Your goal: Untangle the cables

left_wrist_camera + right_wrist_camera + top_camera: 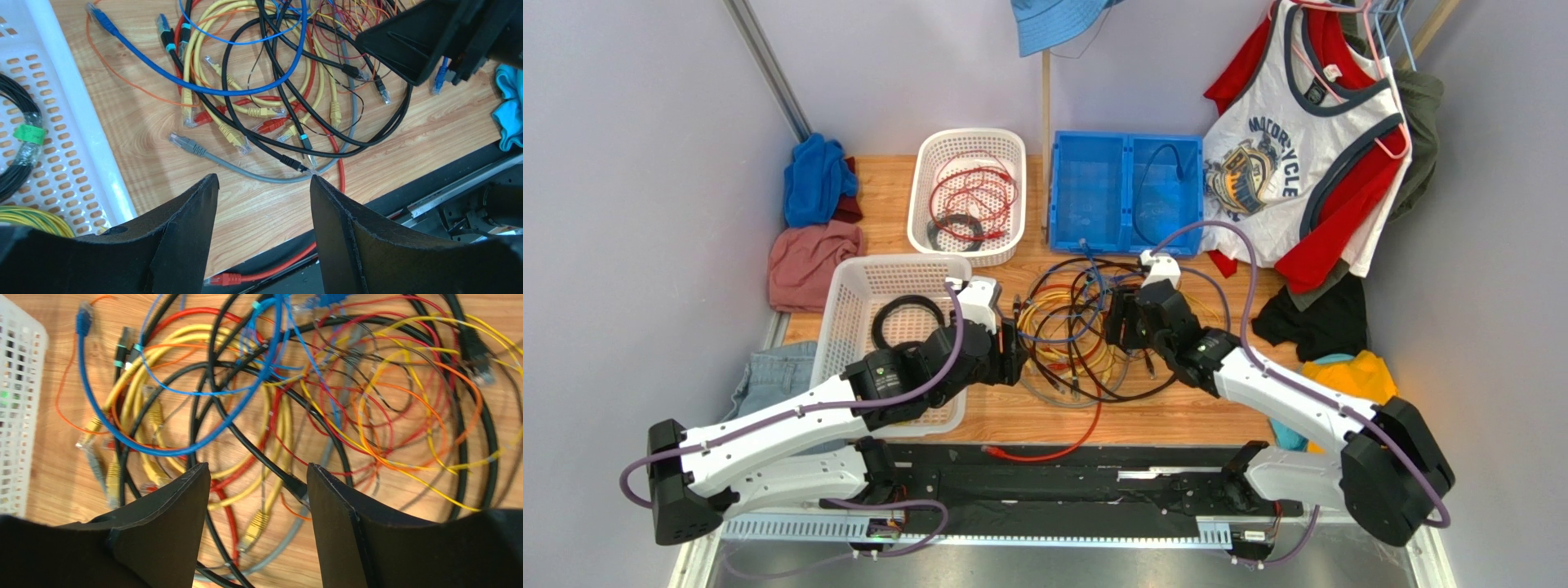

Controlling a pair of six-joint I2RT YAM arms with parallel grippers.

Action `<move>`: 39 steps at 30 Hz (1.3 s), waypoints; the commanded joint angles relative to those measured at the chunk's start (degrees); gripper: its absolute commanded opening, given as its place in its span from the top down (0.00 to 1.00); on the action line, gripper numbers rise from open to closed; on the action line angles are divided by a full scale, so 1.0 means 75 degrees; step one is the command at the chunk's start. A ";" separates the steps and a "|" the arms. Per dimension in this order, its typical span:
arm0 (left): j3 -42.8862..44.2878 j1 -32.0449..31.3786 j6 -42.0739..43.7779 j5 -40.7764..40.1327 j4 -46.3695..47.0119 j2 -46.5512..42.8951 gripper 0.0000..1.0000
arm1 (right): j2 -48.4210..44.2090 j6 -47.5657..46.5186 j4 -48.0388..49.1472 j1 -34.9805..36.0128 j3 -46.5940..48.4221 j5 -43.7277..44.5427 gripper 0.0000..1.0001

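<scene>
1. Sprawling over the middle of the wooden table [1210, 417], the cables [1081, 331] lie in one loose heap between the two wrists. In the top view those wrists cover the heap's left and right edges, so the strands there cannot be followed.
2. The right wrist view is blurred. Thin red, orange and yellow wires cross so thickly that single strands are hard to pick apart, and several loops run off the top of that picture.
3. The left wrist view is sharper and shows yellow, red, grey and blue plug ends. There the black loops pass under the dark bulk of the right arm [430, 37] in the upper right corner. A red cord [270, 266] drops past the table's near edge and is partly hidden behind the fingers.
4. A white basket [844, 319] just left of the heap holds a black coil [906, 321]. The left arm [793, 423] covers the basket's middle.
5. The left arm stretches from lower left across that basket. The left gripper [264, 180] points at the heap's near-left edge, its fingers spread and empty, above bare wood close to a grey cord [245, 168].
6. The right arm bends out to the right and back inward. The right gripper [258, 468] hangs over the heap, its fingers parted and holding nothing. I cannot tell whether its tips touch any strand.
</scene>
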 commanded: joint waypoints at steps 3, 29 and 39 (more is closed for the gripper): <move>-0.0397 -0.0007 -0.0527 0.0206 0.0740 0.0073 0.35 | 0.0139 -0.0122 0.0774 -0.0005 -0.0273 0.0494 0.36; -0.1557 -0.0007 -0.0832 0.0851 0.0717 -0.1591 0.37 | 0.4338 0.0405 0.0996 0.0075 0.1592 0.0050 0.82; -0.1487 -0.0019 -0.0739 0.0582 0.0717 -0.1509 0.37 | 0.2135 0.0253 0.0482 0.1857 0.0584 0.0904 1.00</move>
